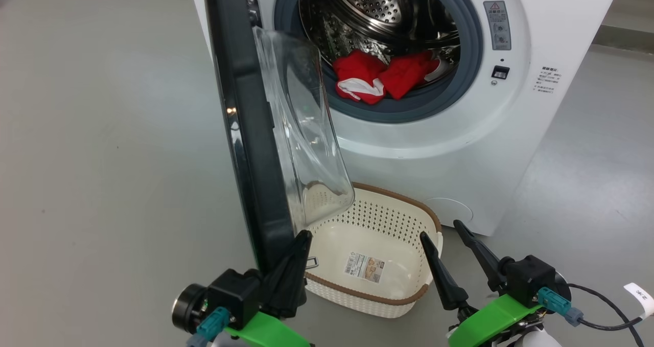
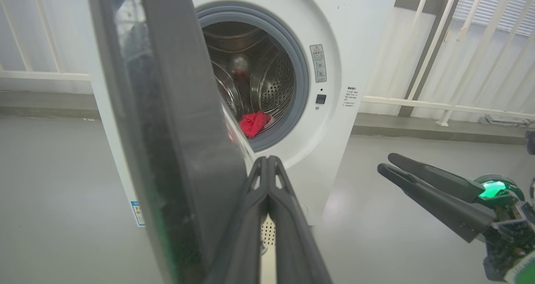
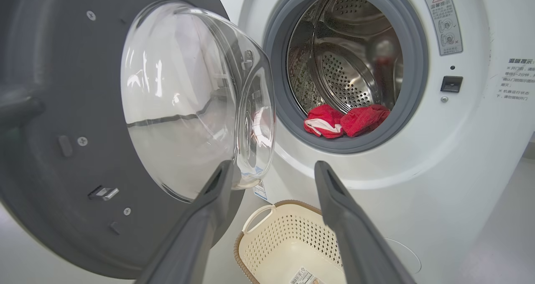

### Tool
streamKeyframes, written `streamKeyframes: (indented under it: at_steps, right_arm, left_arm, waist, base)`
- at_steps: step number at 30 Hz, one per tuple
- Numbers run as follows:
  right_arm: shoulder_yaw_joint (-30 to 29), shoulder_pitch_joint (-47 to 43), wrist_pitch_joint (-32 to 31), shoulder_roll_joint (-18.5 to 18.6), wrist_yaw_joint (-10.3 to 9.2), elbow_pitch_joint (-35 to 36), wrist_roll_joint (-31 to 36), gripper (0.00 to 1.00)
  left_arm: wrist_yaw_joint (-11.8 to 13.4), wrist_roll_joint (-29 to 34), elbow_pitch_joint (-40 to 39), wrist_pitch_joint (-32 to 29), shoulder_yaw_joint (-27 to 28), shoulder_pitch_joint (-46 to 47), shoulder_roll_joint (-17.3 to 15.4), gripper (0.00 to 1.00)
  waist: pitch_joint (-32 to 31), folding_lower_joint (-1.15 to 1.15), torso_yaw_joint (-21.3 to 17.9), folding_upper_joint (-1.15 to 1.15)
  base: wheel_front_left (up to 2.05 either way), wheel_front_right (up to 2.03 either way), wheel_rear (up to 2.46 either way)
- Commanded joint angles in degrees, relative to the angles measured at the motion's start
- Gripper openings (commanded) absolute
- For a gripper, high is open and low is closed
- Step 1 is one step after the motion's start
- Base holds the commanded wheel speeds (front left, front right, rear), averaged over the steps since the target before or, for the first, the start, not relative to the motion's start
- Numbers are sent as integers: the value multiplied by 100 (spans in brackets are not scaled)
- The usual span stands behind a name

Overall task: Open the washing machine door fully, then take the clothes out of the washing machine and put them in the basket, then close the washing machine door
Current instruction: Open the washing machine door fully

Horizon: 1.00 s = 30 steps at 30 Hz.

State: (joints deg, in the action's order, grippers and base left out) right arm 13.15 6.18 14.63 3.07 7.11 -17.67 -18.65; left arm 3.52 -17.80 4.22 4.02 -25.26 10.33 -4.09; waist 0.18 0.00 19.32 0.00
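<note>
Head view: door [image 1: 245, 132] stands swung out at the washer's left, seen edge-on. Left gripper [image 1: 305, 236] jaws pressed together, tip at door's lower rim; contact unclear. Right gripper [image 1: 440, 229] jaws apart, holding nothing, just right of basket [image 1: 403, 200]. Basket sits on floor near washer [image 1: 434, 147], under door's glass bowl. Clothes [image 1: 383, 76] lie inside, at drum's front lip.

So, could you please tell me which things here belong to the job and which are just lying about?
Job: white boxy front-loading washing machine; round black-rimmed glass door; red fabric clothes; cream perforated plastic basket.
Not the job: white barred railing; white paper tag on black cable.
</note>
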Motion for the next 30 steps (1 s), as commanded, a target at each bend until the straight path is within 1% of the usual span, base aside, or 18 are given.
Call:
streamKeyframes:
  at_steps: [1, 11, 25, 30]
  right_arm:
    - [119, 197, 37, -19, 37, 163, -79, 100]
    - [159, 155, 37, -19, 37, 207, -109, 100]
    - [212, 146, 37, -19, 37, 161, -131, 100]
    - [241, 140, 37, -19, 37, 144, -123, 100]
  left_arm:
    - [40, -8, -82, 55, 241, 48, -23, 0]
    - [191, -49, -15, 143, 354, -43, -88, 0]
    - [443, -125, -250, 214, 658, -205, -290, 0]
    - [567, -185, -331, 215, 866, -297, -431, 0]
  waist:
    - [4, 0, 16, 0]
    - [22, 0, 152, 0]
    - [70, 0, 581, 0]
    - [65, 0, 755, 0]
  base:
    - [0, 0, 0]
    - [0, 0, 0]
    - [0, 0, 0]
    - [0, 0, 0]
